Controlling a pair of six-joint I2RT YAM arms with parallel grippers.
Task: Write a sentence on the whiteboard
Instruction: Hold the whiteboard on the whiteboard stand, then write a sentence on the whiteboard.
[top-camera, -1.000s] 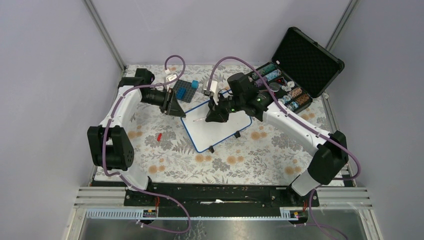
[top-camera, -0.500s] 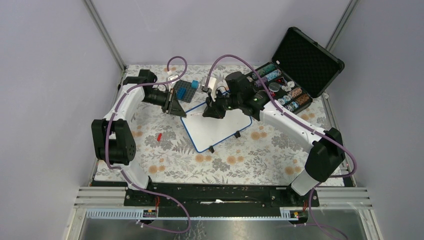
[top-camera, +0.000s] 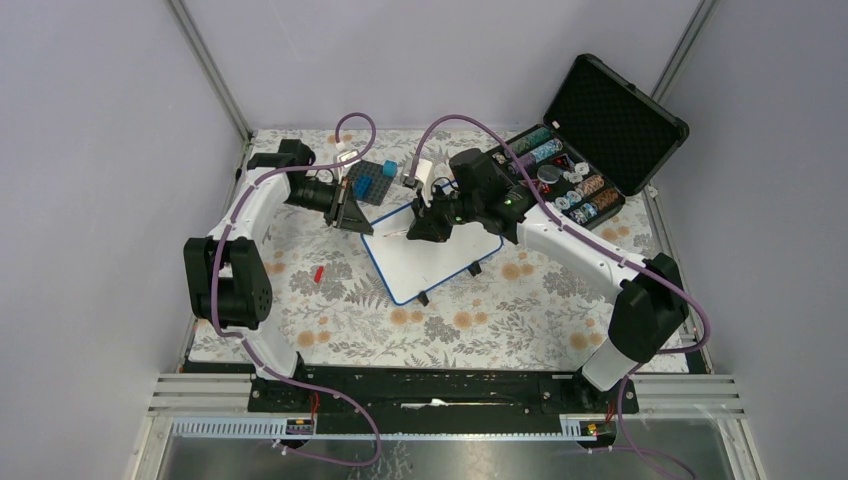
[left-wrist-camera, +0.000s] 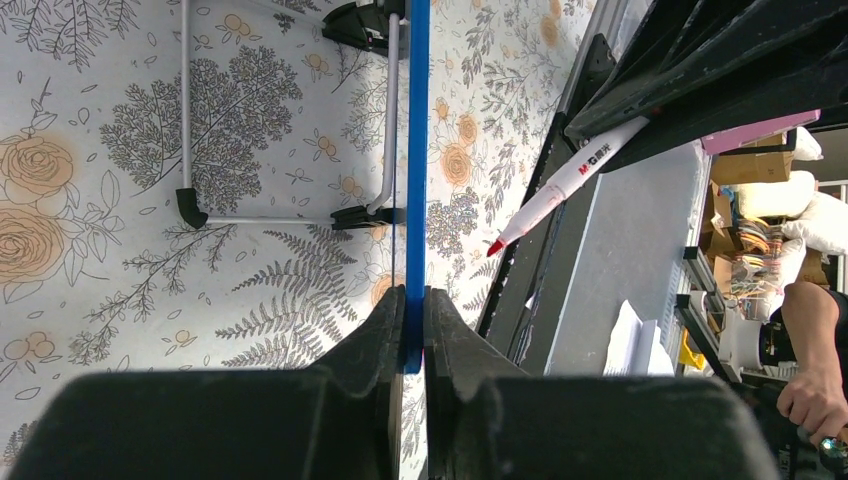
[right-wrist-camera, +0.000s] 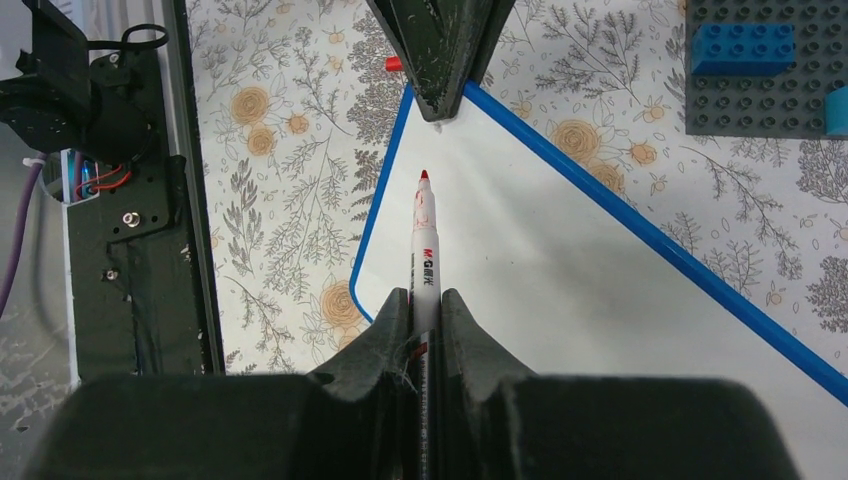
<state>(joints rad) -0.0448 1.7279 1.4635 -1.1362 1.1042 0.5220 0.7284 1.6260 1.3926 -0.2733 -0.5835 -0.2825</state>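
Observation:
The whiteboard (top-camera: 432, 262), white with a blue rim and two black feet, stands propped at a slant on the floral table. Its face (right-wrist-camera: 570, 290) is blank; no red letters show. My left gripper (top-camera: 352, 222) is shut on the board's far left corner, with the blue rim (left-wrist-camera: 417, 150) clamped edge-on between its fingertips (left-wrist-camera: 412, 300). My right gripper (top-camera: 425, 228) is shut on a white marker (right-wrist-camera: 425, 250) with a red tip. The tip hovers over the board near that corner, just short of the left gripper's fingers (right-wrist-camera: 440, 50). The marker also shows in the left wrist view (left-wrist-camera: 565, 185).
A dark grey studded baseplate (top-camera: 372, 182) with blue bricks (right-wrist-camera: 745, 48) lies just behind the board. An open black case (top-camera: 600, 140) of chips stands at the back right. A small red cap (top-camera: 318, 273) lies left of the board.
My right gripper has moved the marker left and farther back, towards the board's far left corner. My left arm shifted slightly and has just closed on the rim.

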